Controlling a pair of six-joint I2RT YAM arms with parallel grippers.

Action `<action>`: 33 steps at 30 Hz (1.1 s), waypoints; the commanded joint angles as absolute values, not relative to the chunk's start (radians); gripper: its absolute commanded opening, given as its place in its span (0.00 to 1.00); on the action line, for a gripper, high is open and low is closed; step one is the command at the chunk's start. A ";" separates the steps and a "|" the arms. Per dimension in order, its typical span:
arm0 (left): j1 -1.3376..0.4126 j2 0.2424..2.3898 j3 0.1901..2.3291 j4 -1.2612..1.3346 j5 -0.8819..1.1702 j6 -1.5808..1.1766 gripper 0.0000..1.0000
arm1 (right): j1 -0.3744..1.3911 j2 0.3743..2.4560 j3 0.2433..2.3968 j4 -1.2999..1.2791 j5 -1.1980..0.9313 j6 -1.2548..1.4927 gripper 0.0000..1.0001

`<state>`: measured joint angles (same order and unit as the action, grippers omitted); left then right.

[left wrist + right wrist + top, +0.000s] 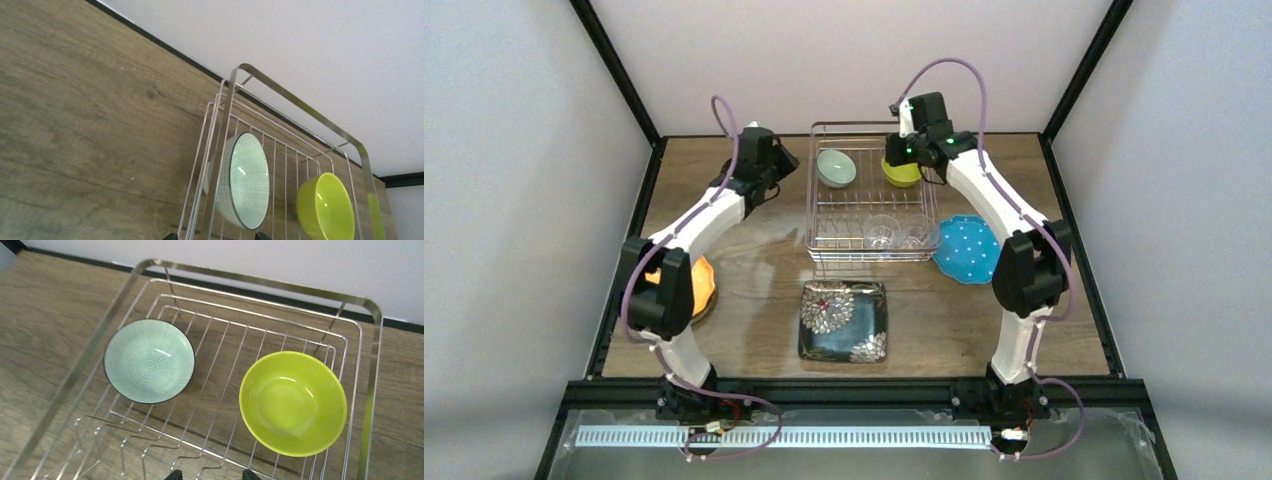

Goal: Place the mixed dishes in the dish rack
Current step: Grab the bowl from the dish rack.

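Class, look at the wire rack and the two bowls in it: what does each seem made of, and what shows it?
Silver wire dish rack: polished metal, bright glinting rods. Mint-green ribbed bowl: probably glazed ceramic, dark rim, fine ridges. Yellow-green bowl: glossy highlights; ceramic or plastic, cannot tell.

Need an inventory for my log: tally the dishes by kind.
Plates: 3 (orange plate, blue plate, black plate)
Bowls: 2 (mint bowl, yellow-green bowl)
Cups: 2 (left cup, right cup)
Total: 7

Left arm (pixel 706 222) and right arm (pixel 986 192): white link shells, black joint housings, a looping purple cable (pixel 972 72) each; green lights (pixel 911 150) on the right wrist
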<state>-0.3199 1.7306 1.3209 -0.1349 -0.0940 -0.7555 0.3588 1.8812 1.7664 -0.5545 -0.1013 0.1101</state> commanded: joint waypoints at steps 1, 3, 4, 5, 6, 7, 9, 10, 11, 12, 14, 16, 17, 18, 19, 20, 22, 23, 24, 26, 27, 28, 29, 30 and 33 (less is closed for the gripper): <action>-0.322 1.789 1.392 -0.120 -0.056 -0.742 0.90 | 0.385 1.972 1.839 -0.629 0.007 0.073 0.70; -0.321 1.812 1.412 -0.117 -0.045 -0.741 0.90 | 0.397 2.012 1.868 -0.645 0.045 0.067 0.70; -0.321 1.821 1.421 -0.113 -0.040 -0.743 0.90 | 0.402 2.029 1.884 -0.653 0.057 0.062 0.70; -0.322 1.833 1.426 -0.108 -0.034 -0.745 0.90 | 0.407 2.047 1.898 -0.659 0.072 0.059 0.70; -0.321 1.840 1.430 -0.104 -0.029 -0.749 0.90 | 0.411 2.069 1.912 -0.667 0.085 0.056 0.70; -0.321 1.850 1.435 -0.100 -0.023 -0.752 0.90 | 0.415 2.082 1.924 -0.673 0.101 0.052 0.70; -0.321 1.867 1.448 -0.094 -0.012 -0.755 0.90 | 0.416 2.109 1.944 -0.680 0.127 0.047 0.70; -0.321 1.875 1.454 -0.093 -0.008 -0.756 0.90 | 0.417 2.121 1.952 -0.683 0.140 0.044 0.70; -0.320 1.882 1.458 -0.090 -0.003 -0.758 0.90 | 0.418 2.133 1.959 -0.686 0.152 0.042 0.70; -0.321 1.887 1.462 -0.086 -0.002 -0.760 0.90 | 0.418 2.142 1.966 -0.686 0.161 0.039 0.70; -0.319 1.897 1.466 -0.081 -0.002 -0.762 0.90 | 0.417 2.163 1.972 -0.684 0.168 0.036 0.69; -0.320 1.901 1.465 -0.075 -0.002 -0.767 0.90 | 0.418 2.179 1.975 -0.680 0.178 0.034 0.69; -0.321 1.903 1.465 -0.072 0.017 -0.768 0.90 | 0.417 2.187 1.976 -0.676 0.186 0.030 0.69; -0.321 1.904 1.465 -0.070 0.025 -0.769 0.90 | 0.418 2.194 1.976 -0.673 0.195 0.027 0.69; -0.321 1.904 1.464 -0.069 0.026 -0.770 0.90 | 0.417 2.201 1.978 -0.671 0.204 0.022 0.69; -0.321 1.904 1.462 -0.068 0.028 -0.771 0.90 | 0.417 2.209 1.981 -0.669 0.212 0.017 0.69; -0.320 1.901 1.458 -0.063 0.032 -0.773 0.90 | 0.416 2.224 1.996 -0.669 0.216 0.014 0.69; -0.321 1.901 1.455 -0.061 0.032 -0.774 0.90 | 0.417 2.235 2.007 -0.671 0.213 0.013 0.69; -0.320 1.899 1.452 -0.060 0.032 -0.774 0.90 | 0.416 2.247 2.018 -0.677 0.211 0.013 0.69; -0.320 1.899 1.449 -0.058 0.032 -0.775 0.90 | 0.417 2.261 2.032 -0.679 0.207 0.014 0.69; -0.320 1.899 1.447 -0.057 0.033 -0.775 0.90 | 0.417 2.265 2.035 -0.679 0.206 0.014 0.69; -0.320 1.898 1.444 -0.056 0.032 -0.775 0.90 | 0.416 2.269 2.037 -0.678 0.208 0.013 0.69; -0.320 1.899 1.441 -0.055 0.032 -0.777 0.90 | 0.416 2.271 2.038 -0.676 0.211 0.010 0.69; -0.320 1.898 1.437 -0.052 0.033 -0.779 0.90 | 0.416 2.274 2.039 -0.674 0.210 0.008 0.69; -0.321 1.895 1.429 -0.043 0.041 -0.786 0.90 | 0.416 2.286 2.045 -0.676 0.215 0.005 0.69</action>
<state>-0.3195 1.8862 1.4364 -0.0677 0.0254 -0.7757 0.4145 2.2532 2.0106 -0.6720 0.1925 0.0219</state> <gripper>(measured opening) 0.898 0.688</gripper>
